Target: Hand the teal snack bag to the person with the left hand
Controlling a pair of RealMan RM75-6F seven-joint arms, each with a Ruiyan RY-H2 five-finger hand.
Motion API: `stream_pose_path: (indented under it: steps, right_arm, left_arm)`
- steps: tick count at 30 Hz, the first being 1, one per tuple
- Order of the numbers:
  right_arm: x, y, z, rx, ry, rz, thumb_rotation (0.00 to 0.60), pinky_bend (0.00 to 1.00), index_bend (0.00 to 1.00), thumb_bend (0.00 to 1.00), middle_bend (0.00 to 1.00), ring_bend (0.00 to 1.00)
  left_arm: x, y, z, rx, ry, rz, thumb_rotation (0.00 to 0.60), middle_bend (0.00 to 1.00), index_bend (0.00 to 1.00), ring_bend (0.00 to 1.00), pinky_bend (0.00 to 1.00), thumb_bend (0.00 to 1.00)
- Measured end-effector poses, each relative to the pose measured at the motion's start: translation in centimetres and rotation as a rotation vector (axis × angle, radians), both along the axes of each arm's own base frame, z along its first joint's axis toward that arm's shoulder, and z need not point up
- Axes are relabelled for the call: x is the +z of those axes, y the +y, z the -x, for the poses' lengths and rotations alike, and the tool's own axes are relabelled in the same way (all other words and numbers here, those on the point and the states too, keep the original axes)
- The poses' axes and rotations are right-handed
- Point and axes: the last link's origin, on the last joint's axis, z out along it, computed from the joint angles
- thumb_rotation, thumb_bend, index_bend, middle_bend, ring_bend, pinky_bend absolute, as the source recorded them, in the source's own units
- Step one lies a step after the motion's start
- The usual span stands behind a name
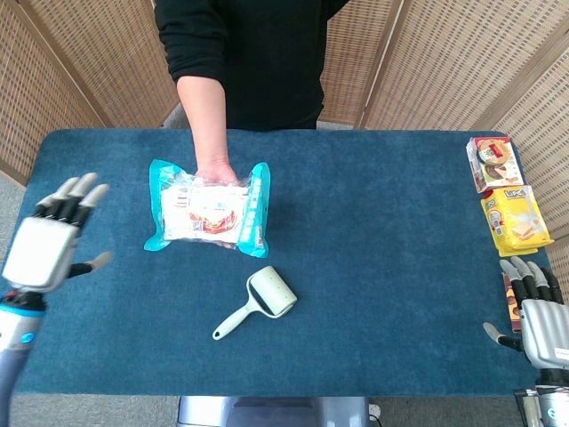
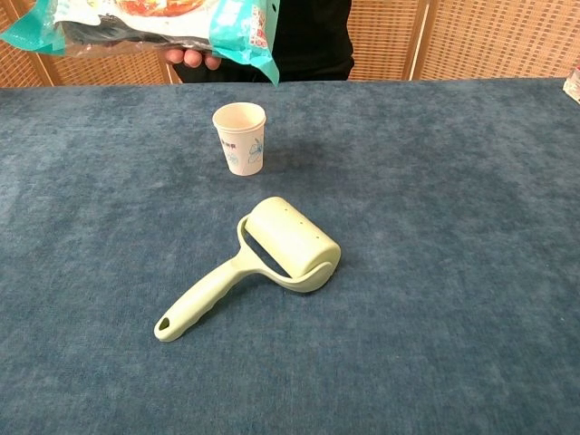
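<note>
The teal snack bag [image 1: 209, 207] lies flat on the person's upturned palm above the table, its white label showing a picture of red food; the chest view shows the snack bag [image 2: 154, 20] at the top left, held from below by the person's fingers [image 2: 192, 58]. My left hand [image 1: 49, 242] is far off to the left edge, apart from the bag, fingers spread and holding nothing. My right hand [image 1: 540, 311] rests at the lower right corner, fingers extended and holding nothing.
A pale green lint roller [image 1: 258, 302] lies near the table's middle. A white paper cup [image 2: 242, 137] stands behind it, under the bag. Snack packs [image 1: 514, 216] line the right edge. The person [image 1: 240, 53] stands at the far side.
</note>
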Motion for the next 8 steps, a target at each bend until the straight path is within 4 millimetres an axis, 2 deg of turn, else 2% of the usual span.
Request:
stream_pose_path:
  steps: [6,8]
  right_arm:
    - [-0.1,-0.1,0.0,0.000,0.004,-0.002,0.600,0.00,0.00,0.00,0.00,0.00]
    - [-0.2,-0.1,0.0,0.001,0.006,-0.003,0.600,0.00,0.00,0.00,0.00,0.00]
  left_arm:
    - [-0.2,-3.0,7.0,0.130,-0.035,-0.015,0.557,0.00,0.00,0.00,0.18,0.07]
    - [-0.7,-4.2,8.5,0.161,-0.063,-0.018,0.556,0.00,0.00,0.00,0.18,0.07]
